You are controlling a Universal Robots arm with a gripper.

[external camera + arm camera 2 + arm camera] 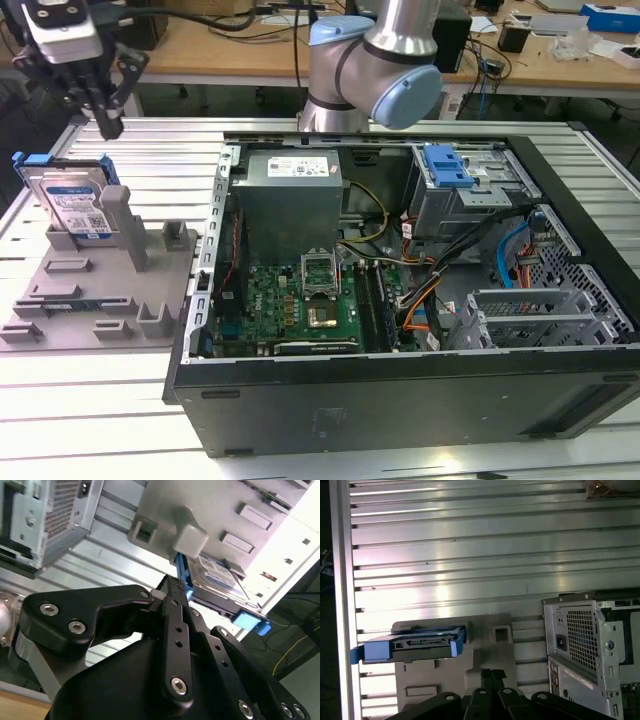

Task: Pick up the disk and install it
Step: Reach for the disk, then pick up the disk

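leaning on edge in a slot of the grey holder (100, 300), the disk (75, 200) shows its blue-and-white label and blue plastic carrier in the exterior view. the black fingers (107, 120) hang above the holder, apart from the disk, pressed together with nothing between them. the exterior view takes in the open computer case (400, 390) just beside the holder. in it are a green board (300, 300), a grey metal power box (290, 195), bundled cables and a blue latch (447, 165) on a metal cage. it also shows the arm (370, 60), grey with pale blue caps, rising beyond the case.

the first wrist view looks down past the fingers (487, 677) at the disk's (422, 642) dark connector edge, held in the holder (440, 672), with the case's (590, 640) perforated metal rear beside it. the second wrist view shows the fingers (175, 615) as flat black bars with bolt heads, closed on each other. beyond them lie the disk's (217, 577) silver face and a blue end tab, under a blocky post of the holder (200, 510).

the counter (100, 420) under the holder is ribbed, shiny aluminium. wooden desks (230, 50) strewn with cables stand beyond the holder.
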